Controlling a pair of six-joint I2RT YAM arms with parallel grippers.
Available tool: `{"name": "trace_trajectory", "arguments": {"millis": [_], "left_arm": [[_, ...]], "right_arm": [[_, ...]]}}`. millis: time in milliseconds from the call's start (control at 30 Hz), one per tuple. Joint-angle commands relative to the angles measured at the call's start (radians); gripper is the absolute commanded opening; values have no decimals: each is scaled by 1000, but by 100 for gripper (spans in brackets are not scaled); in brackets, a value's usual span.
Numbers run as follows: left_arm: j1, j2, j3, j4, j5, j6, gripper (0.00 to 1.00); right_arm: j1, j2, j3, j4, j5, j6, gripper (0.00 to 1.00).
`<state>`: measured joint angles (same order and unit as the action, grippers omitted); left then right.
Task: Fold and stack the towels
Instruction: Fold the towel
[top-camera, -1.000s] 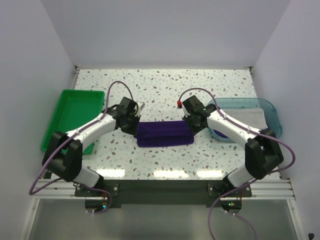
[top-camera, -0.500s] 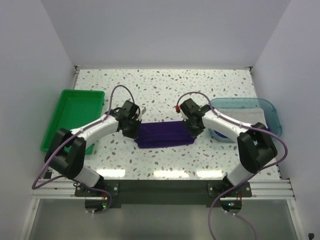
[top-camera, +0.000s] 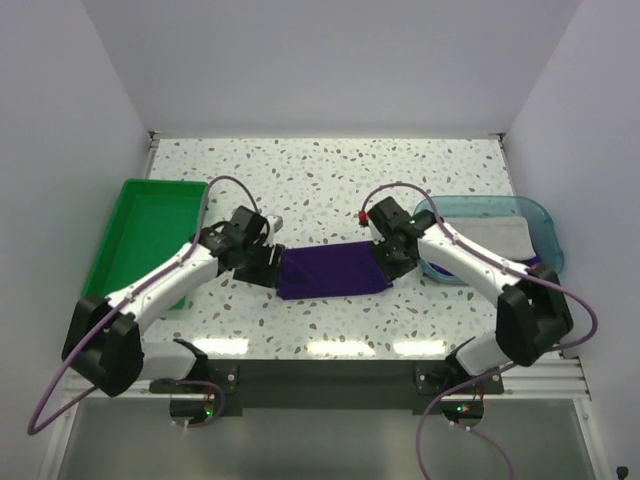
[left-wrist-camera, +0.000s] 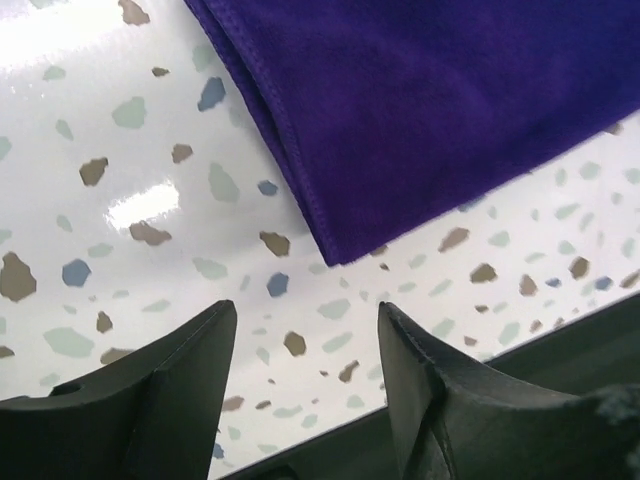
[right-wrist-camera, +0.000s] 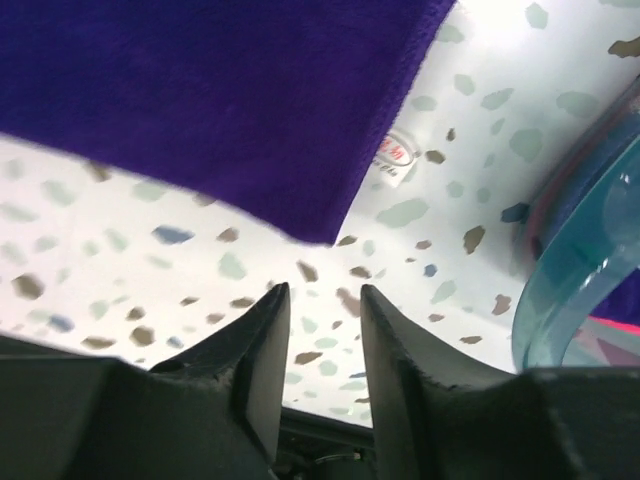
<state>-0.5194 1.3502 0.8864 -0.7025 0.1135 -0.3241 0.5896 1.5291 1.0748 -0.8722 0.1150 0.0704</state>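
Left gripper (left-wrist-camera: 305, 330), parted wide, and right gripper (right-wrist-camera: 322, 300), parted narrowly, both empty, should pinch the purple towel (top-camera: 330, 272) at its near corners evenly, catching every layer.

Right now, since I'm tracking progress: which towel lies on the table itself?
The dark purple towel, flat on the speckled table; the grey-white towel lies in the teal tray.

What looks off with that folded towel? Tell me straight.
Nothing serious. The purple towel lies flat on the table, neatly folded. Only its small white label pokes out from under the end nearest the teal tray.
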Motion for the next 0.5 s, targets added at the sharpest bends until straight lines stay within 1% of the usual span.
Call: {"name": "trace_trajectory", "arguments": {"millis": [0, 33, 100, 200, 333, 433, 467], "left_arm": [[-10, -126, 2, -38, 54, -58, 64], [-10, -161, 8, -38, 52, -62, 65], [-10, -180, 34, -31, 38, -79, 65], [-10, -162, 78, 18, 49, -99, 64], [-19, -56, 115, 115, 95, -150, 56], [-28, 5, 94, 158, 86, -173, 48], [-31, 21, 85, 176, 92, -178, 47]], "right_arm": [[13, -137, 14, -60, -112, 60, 39], [13, -153, 16, -59, -112, 66, 40], [13, -178, 26, -39, -110, 86, 41], [13, -190, 33, 40, -100, 133, 40], [13, -153, 13, 139, -101, 230, 40], [12, -124, -39, 226, -69, 271, 38], [10, -106, -65, 246, -63, 275, 37]]}}
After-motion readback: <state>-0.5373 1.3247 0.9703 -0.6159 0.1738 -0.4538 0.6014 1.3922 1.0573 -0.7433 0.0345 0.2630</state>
